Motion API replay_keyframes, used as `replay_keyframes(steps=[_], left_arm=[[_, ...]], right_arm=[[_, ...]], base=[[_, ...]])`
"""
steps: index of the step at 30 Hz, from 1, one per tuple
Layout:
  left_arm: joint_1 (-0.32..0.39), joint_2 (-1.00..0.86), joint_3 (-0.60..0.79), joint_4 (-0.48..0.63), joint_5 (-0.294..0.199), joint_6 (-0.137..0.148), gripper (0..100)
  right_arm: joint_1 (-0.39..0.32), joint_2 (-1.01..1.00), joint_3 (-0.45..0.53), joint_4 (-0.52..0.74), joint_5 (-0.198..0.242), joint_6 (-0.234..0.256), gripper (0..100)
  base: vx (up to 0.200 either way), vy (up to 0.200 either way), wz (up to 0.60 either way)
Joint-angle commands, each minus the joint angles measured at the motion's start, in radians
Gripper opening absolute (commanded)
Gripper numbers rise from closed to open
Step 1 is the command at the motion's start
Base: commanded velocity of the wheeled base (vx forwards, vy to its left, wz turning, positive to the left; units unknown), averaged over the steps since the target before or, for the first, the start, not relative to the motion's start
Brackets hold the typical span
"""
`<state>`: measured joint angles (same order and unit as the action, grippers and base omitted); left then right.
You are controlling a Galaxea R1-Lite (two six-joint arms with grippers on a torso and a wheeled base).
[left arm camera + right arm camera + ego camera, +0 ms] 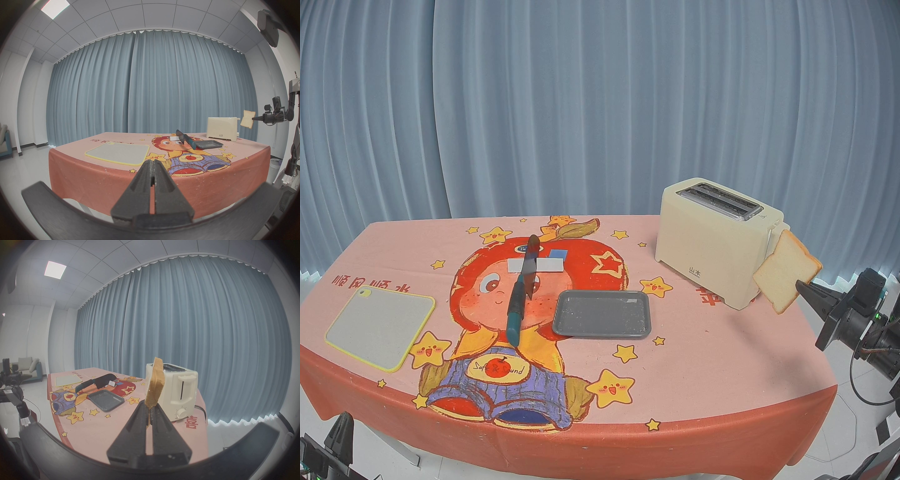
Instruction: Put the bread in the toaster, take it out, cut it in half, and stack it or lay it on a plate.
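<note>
A slice of bread [786, 271] hangs in the air at the right end of the cream toaster [717, 242], pinched by the middle of its lower right edge in my right gripper [802, 287], which is shut on it. The right wrist view has the bread [155, 382] edge-on above the fingers, with the toaster [172, 390] just behind. The toaster's two top slots [722, 200] hold nothing. My left gripper [152, 178] is shut on nothing, low and off the table's front left corner. A grey plate [603, 314] lies mid-table, a knife [520, 290] left of it.
A grey cutting board with a yellow rim [380, 325] lies at the table's left. The knife rests tilted on a small white block [535, 265]. Curtains hang behind the table. The table's front right area is bare cloth.
</note>
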<state>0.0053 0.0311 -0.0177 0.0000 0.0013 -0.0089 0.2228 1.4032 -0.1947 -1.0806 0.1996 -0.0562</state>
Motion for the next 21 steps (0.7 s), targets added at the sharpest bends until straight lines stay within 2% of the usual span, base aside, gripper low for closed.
replay_keyframes(steps=[1, 16, 21], left_arm=[[0.001, 0.001, 0.018, 0.000, 0.000, 0.000, 0], [0.001, 0.001, 0.018, -0.002, 0.000, 0.000, 0], [0.001, 0.001, 0.018, 0.000, 0.000, 0.000, 0]], right_arm=[[-0.003, -0.001, 0.014, -0.001, 0.001, -0.002, 0], [-0.029, 0.008, -0.092, 0.005, 0.066, -0.016, 0], [-0.063, 0.026, -0.161, 0.059, 0.066, -0.027, 0]], base=[[0.000, 0.000, 0.00], [0.000, 0.000, 0.00], [0.000, 0.000, 0.00]])
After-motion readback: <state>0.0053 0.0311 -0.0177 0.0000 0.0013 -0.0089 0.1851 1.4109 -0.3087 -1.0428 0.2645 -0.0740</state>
